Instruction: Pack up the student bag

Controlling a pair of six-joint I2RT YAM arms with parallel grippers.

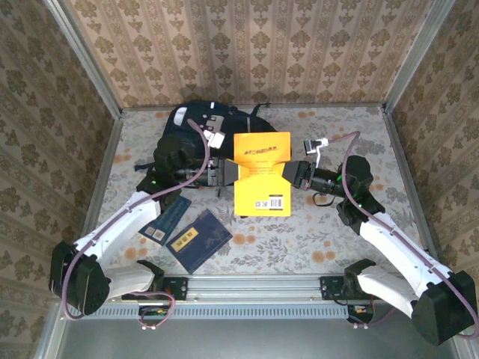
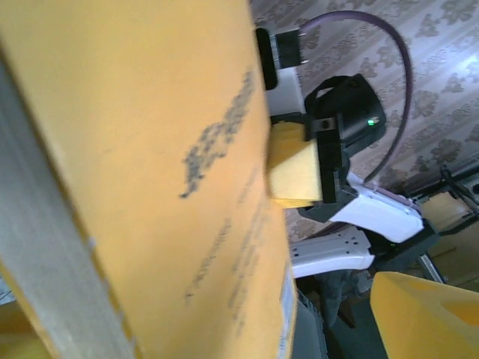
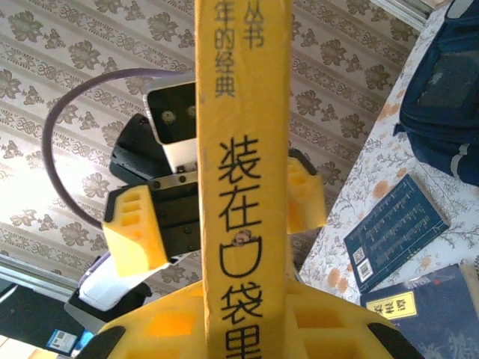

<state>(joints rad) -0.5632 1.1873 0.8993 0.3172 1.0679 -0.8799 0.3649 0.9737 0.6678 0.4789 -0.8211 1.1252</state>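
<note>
A yellow book [image 1: 262, 173] hangs above the table's middle, and my right gripper [image 1: 295, 173] is shut on its right edge. In the right wrist view its spine [image 3: 243, 187] stands upright between my own yellow fingers [image 3: 168, 325]. My left gripper [image 1: 217, 172] is at the book's left edge and open, with its fingers [image 3: 135, 235] straddling the book with a gap. In the left wrist view the book's cover [image 2: 150, 187] is close up. The student bag [image 1: 200, 120], a dark navy backpack, lies at the back left behind the left gripper.
Two dark blue books [image 1: 166, 218] [image 1: 198, 239] lie on the flowered table in front of the left arm. Patterned walls enclose the table on three sides. The arms' mounting rail [image 1: 254, 286] runs along the near edge.
</note>
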